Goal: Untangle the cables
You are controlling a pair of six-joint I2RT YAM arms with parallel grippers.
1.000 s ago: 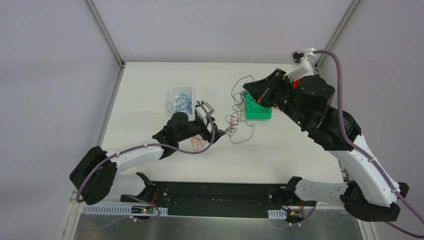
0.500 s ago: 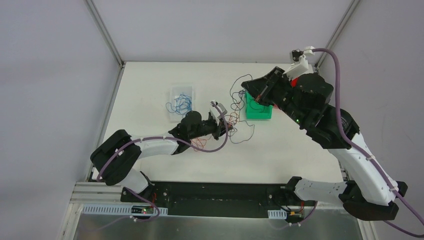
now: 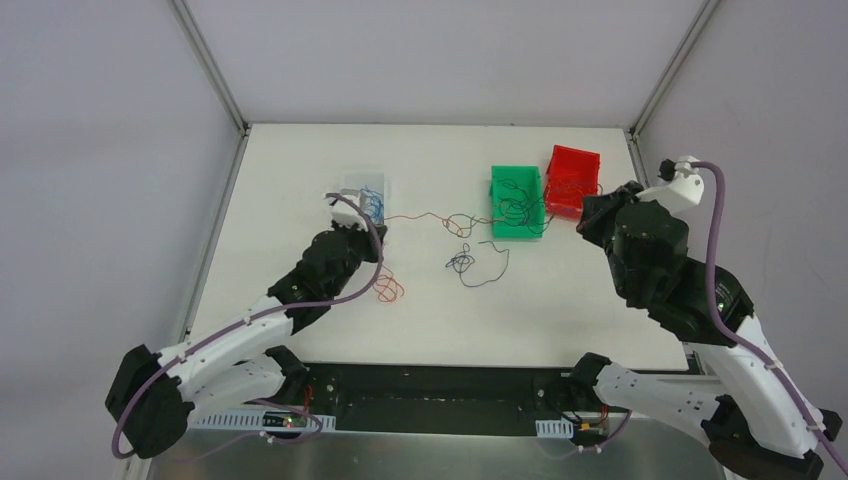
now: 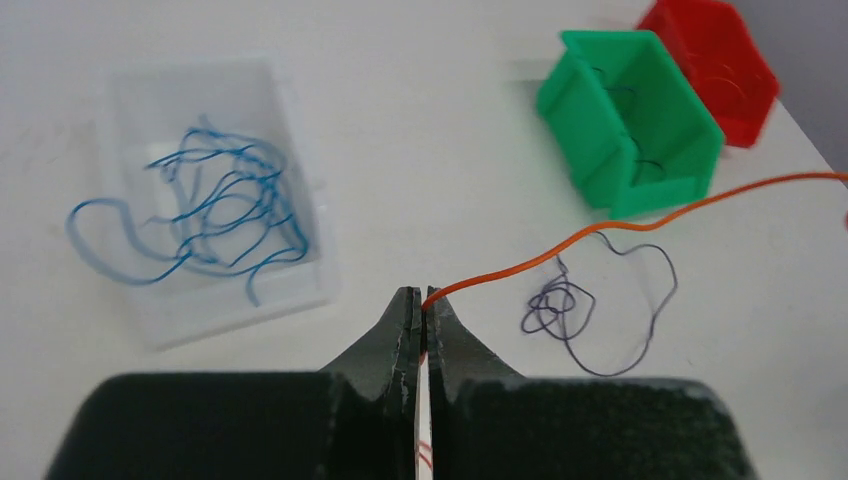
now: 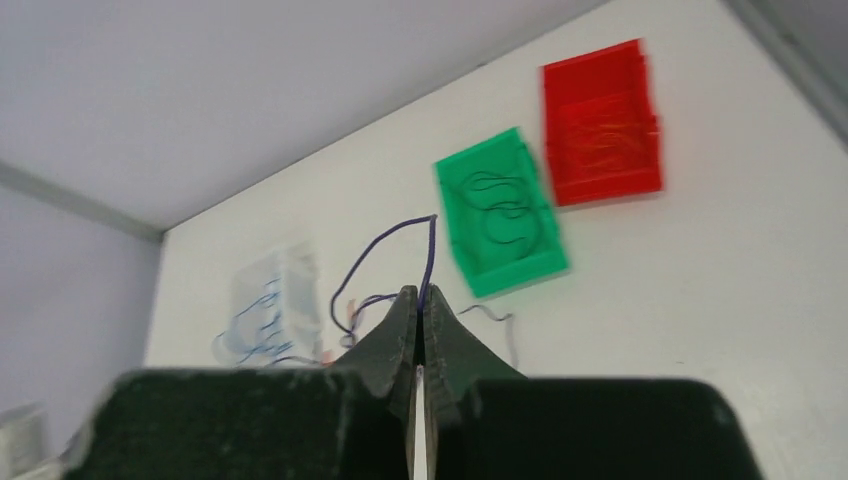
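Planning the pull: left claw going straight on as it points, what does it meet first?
The left claw, shut on the red cable, likely meets the back wall, passing above the table. Depth is hard to judge.

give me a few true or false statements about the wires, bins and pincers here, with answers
1. The red bin stands next to the green bin. True.
2. The blue wires are in the red bin. False: they lie in the clear tray.
3. The left pincer is shut on an orange-red wire. True.
4. The right pincer is open and empty. False: it is shut on a dark wire.
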